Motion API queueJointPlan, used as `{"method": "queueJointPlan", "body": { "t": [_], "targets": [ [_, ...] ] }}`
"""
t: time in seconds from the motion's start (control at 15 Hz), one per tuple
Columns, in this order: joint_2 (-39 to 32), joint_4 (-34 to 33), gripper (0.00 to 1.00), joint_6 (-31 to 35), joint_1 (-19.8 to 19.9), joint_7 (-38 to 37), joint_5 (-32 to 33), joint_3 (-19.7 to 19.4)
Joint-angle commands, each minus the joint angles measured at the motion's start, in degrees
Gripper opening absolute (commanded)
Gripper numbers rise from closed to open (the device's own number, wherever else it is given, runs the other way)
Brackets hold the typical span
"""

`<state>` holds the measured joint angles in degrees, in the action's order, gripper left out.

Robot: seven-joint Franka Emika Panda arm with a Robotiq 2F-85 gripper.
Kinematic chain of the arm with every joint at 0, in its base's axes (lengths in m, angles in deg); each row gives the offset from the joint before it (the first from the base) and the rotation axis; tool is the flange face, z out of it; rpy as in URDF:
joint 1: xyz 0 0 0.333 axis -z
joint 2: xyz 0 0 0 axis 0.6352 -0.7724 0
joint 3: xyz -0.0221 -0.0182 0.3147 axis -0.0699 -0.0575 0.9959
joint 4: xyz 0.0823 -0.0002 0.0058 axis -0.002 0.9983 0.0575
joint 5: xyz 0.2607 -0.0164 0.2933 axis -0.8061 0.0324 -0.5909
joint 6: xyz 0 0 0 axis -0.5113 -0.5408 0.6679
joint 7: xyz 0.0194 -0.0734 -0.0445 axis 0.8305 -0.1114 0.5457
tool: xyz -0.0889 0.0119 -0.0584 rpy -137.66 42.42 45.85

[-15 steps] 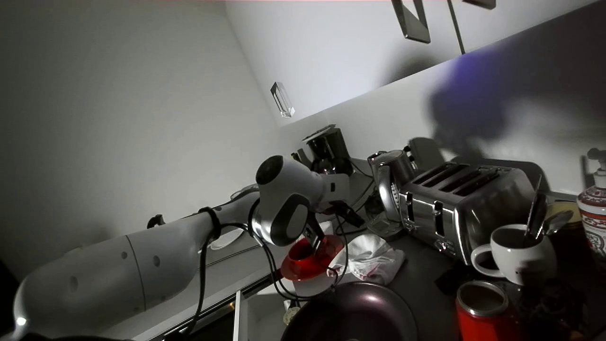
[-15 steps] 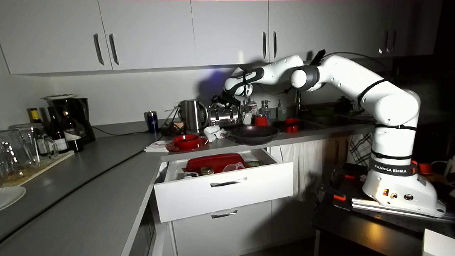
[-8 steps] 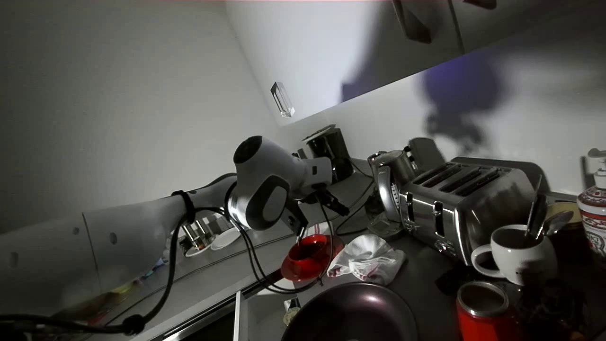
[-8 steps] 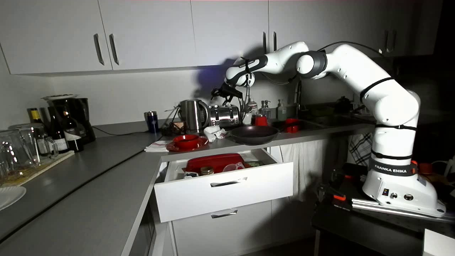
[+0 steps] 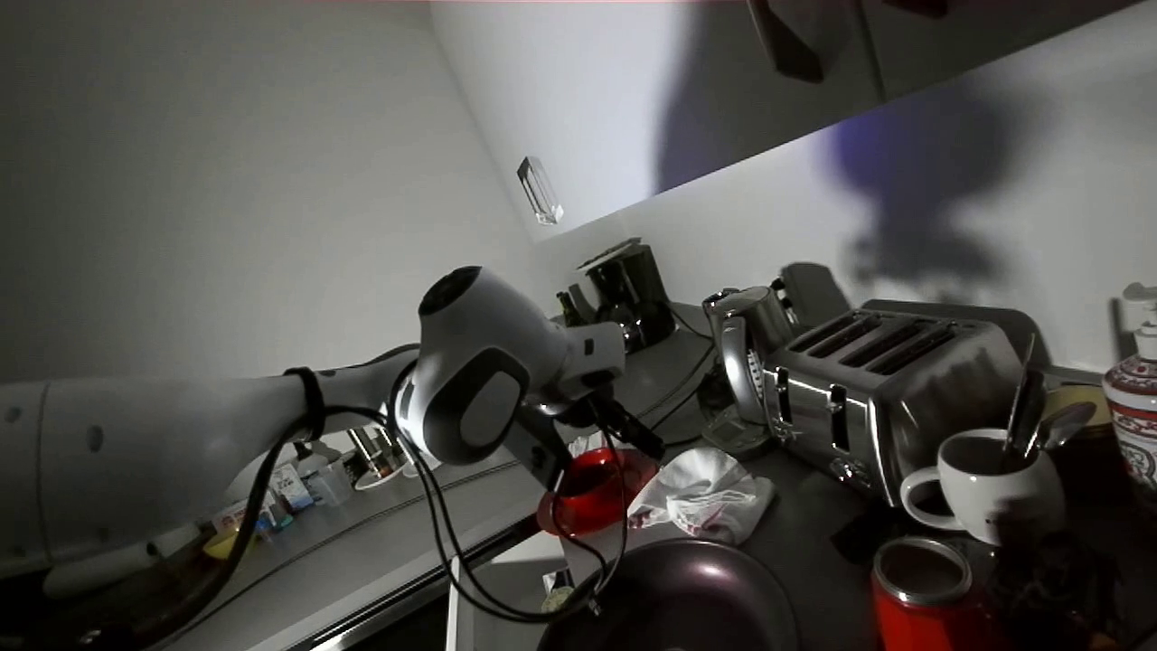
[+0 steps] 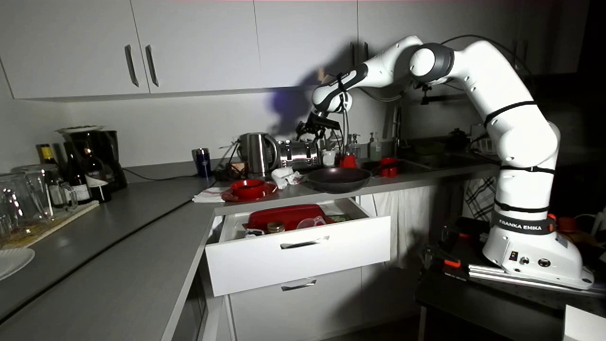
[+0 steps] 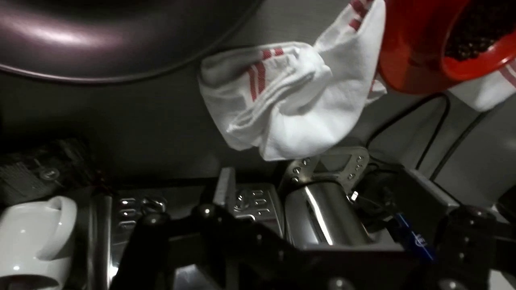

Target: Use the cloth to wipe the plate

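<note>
Since the earlier frame, the white robot arm [image 6: 502, 90] has raised its elbow and carried its jaws a little toward the right-hand side of an exterior view. The white cloth [image 7: 306, 104] and the red plate [image 7: 407, 68] have kept their places.

The jaws are spread apart, with a clear gap between them in an exterior view, and hang in the air above the grey tabletop [image 6: 118, 265].

The cloth, striped with red, lies on the tabletop in a loose, crumpled bundle, apart from the jaws. It rests between the plate and a shiny toaster [image 5: 958, 398], with a dark frying pan [image 6: 339, 186] just beside it. In the wrist view, one end meets the plate's edge; the light is dim, so whether the two truly touch is hard to say. On the plate stands a red bowl [image 6: 248, 192] with dark bits [image 7: 469, 48] in it. A second striped cloth [image 6: 208, 195] lies flat at the opposite side of the plate.

Next to the toaster stands a steel kettle [image 6: 253, 154]. Near the toaster's other end are a white mug [image 5: 1003, 493] with cutlery [image 5: 1020, 398] standing in it and a red canister [image 5: 931, 624] with its top open. Below the tabletop, a white drawer [image 6: 293, 270] is pulled out, with a red item [image 6: 284, 215] and a small jar [image 6: 275, 228] inside. Farther along the tabletop stand a blue tumbler [image 6: 202, 163], a black coffee maker [image 6: 116, 156] and some bottles [image 6: 96, 175].
</note>
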<state>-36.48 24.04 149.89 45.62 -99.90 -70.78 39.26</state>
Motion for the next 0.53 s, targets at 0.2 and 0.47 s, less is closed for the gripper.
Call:
{"method": "queueJointPlan", "body": {
  "t": [0.2,0.47],
  "targets": [
    [5.0,10.9,1.00,0.8,-0.4,3.3,2.5,-2.1],
    [8.4,16.7,1.00,2.5,-0.6,3.8,3.8,-2.6]
  ]
}}
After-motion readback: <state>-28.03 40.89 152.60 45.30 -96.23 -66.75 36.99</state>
